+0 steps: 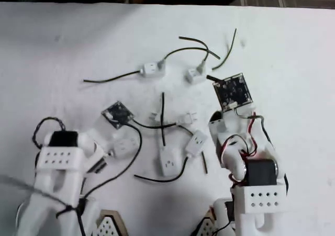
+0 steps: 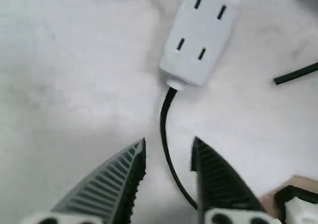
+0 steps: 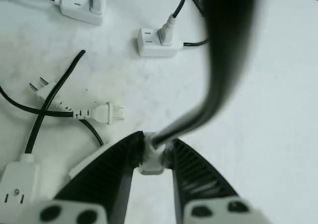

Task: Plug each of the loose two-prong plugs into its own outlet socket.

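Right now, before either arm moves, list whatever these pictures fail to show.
Right wrist view: prongs of the held plug, hidden by fingers of the right gripper; its cable blurs close to the camera.
Left wrist view: the cord between the open fingers of the left gripper passes out of sight behind the right-hand finger.
High view: slots of the outlet socket, too small.

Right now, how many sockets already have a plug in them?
2. Both lie at the far side of the table: the left socket and the right socket beside it. Others may be hidden from these views.
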Available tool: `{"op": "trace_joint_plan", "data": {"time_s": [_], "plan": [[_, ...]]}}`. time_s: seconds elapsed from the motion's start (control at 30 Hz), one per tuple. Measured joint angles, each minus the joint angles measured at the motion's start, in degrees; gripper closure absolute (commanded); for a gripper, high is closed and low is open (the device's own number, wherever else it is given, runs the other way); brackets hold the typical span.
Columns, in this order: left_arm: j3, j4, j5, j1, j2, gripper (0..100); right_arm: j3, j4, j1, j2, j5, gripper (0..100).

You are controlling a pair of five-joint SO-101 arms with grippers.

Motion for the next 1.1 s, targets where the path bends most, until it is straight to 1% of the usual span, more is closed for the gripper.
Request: {"op": "trace_joint_plan", "data": {"time_s": [0.17, 0.27, 0.37, 0.5, 0.7, 0.83, 0.93, 1.1], "plan": [[0.0, 0.4, -1.8, -1.1, -7.7, 72, 0.3, 0.0, -1.0, 0.0, 0.0, 98.1], [0.0, -0.4, -3.4, 1.2, -9.1, 72, 0.3, 0.0, -0.9, 0.0, 0.0, 98.1], [0.0, -3.3, -3.8, 3.7, -8.1, 72, 0.3, 0.0, -1.0, 0.0, 0.0, 98.1], [-1.8, -6.2, -3.8, 5.7, -0.4, 72, 0.3, 0.0, -1.0, 0.0, 0.0, 98.1], [-11.5, -7.0, -1.9, 8.6, 17.6, 72, 0.3, 0.0, -1.0, 0.0, 0.0, 98.1], [-15.4, -7.3, 0.1, 11.1, 25.9, 72, 0.3, 0.0, -1.0, 0.0, 0.0, 98.1], [-16.4, -7.3, 2.5, 13.1, 29.0, 77, 0.3, 0.0, -1.0, 0.0, 0.0, 98.1], [-16.5, -7.8, 3.6, 15.2, 31.7, 85, 0.3, 0.0, -1.0, 0.0, 0.0, 98.1]]}}
